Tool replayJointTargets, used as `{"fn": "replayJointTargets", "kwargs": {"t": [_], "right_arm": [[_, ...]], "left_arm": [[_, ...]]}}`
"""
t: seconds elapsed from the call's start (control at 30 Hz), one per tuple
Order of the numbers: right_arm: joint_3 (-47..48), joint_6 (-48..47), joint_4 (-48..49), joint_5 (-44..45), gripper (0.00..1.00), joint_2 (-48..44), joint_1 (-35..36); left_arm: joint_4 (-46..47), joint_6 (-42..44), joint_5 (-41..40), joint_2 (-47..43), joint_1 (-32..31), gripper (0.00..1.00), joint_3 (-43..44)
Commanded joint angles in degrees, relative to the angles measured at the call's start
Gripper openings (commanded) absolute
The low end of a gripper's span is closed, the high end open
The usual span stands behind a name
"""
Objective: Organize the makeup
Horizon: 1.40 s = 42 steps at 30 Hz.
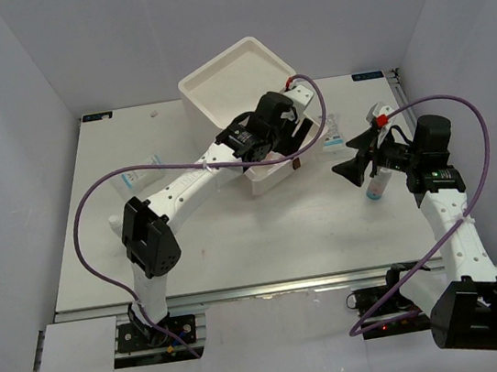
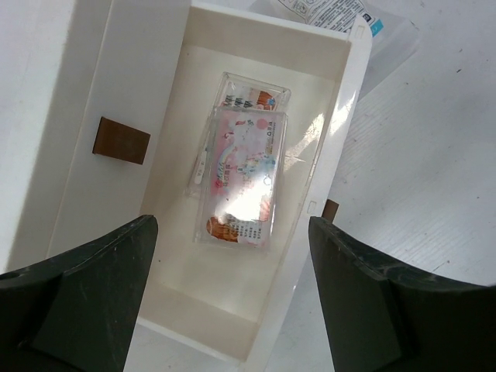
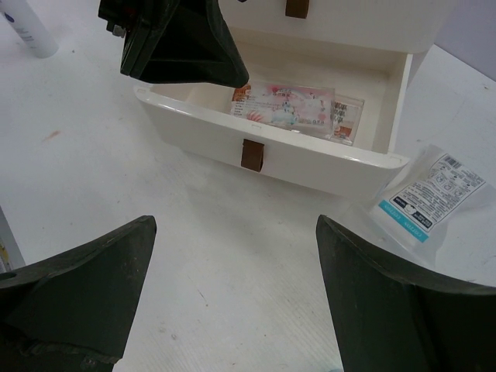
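A flat clear case with pink inside (image 2: 240, 174) lies in the open drawer (image 2: 332, 147) of the cream box (image 1: 232, 79). My left gripper (image 2: 231, 256) is open and empty, held just above that drawer (image 1: 270, 175). My right gripper (image 1: 348, 158) is open and empty over bare table in front of the drawer (image 3: 310, 159); the case (image 3: 291, 105) shows inside it. A clear packet printed white and blue (image 3: 430, 198) lies right of the drawer. A small white-and-blue bottle (image 1: 376, 188) lies under my right arm. No tan sponges are in view.
A second clear packet (image 1: 141, 175) lies on the table at the left, beside my left arm. A brown handle (image 3: 253, 154) sits on the drawer front, and another (image 2: 121, 140) on the box beside it. The table's near edge (image 1: 263, 288) runs in front of both arm bases.
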Motion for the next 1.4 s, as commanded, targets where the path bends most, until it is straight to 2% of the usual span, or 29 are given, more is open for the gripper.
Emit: {"fn": "replayJointTargets", "kwargs": {"t": [0.0,0.23,0.37,0.47,0.5,0.6,0.73,0.8,0.87,1.13,1.37], "right_arm": [[-1.1,-1.5,2.1,-3.2,0.90,-0.6,-0.4],[-3.3,-8.2,1.5,-11.0,0.98,-0.7,-0.3],[-2.9,-17.4,-2.5,-13.9,0.83,-0.5,0.8],[-1.7,-25.0,-7.6,-12.8,0.65,0.2,2.4],[-1.4,-26.2,-8.1,-12.7,0.64,0.4,3.0],[-0.2,-32.2,-11.4,-6.7,0.45,1.6,6.2],[3.6,-45.9,-18.9,1.0,0.33,5.5,12.3],[6.4,-53.8,-24.2,3.4,0.30,8.2,15.0],[9.2,-57.0,-27.0,6.7,0.28,10.6,17.4],[12.1,-58.0,-24.2,18.6,0.24,18.4,27.3],[11.3,-58.5,-19.7,24.4,0.20,22.1,30.9]], "left_arm": [[-0.1,-0.1,2.2,-5.2,-0.3,0.89,3.3],[-0.2,2.4,2.6,-6.7,0.1,0.78,7.5],[-0.6,2.3,6.4,-7.4,2.5,0.72,9.8],[-1.0,1.5,9.8,-7.3,5.8,0.68,11.7],[-1.1,1.4,10.9,-7.0,6.0,0.68,12.3],[-2.1,0.5,15.8,-6.0,9.8,0.62,13.6],[-2.5,0.1,21.4,-4.3,13.3,0.57,14.8],[-2.6,0.2,22.5,-3.3,14.3,0.58,15.4],[-2.6,0.4,23.3,-1.7,15.1,0.59,16.5],[-3.1,2.0,25.1,2.4,15.8,0.62,16.7],[-3.0,3.3,23.2,5.4,16.4,0.62,17.2]]}}
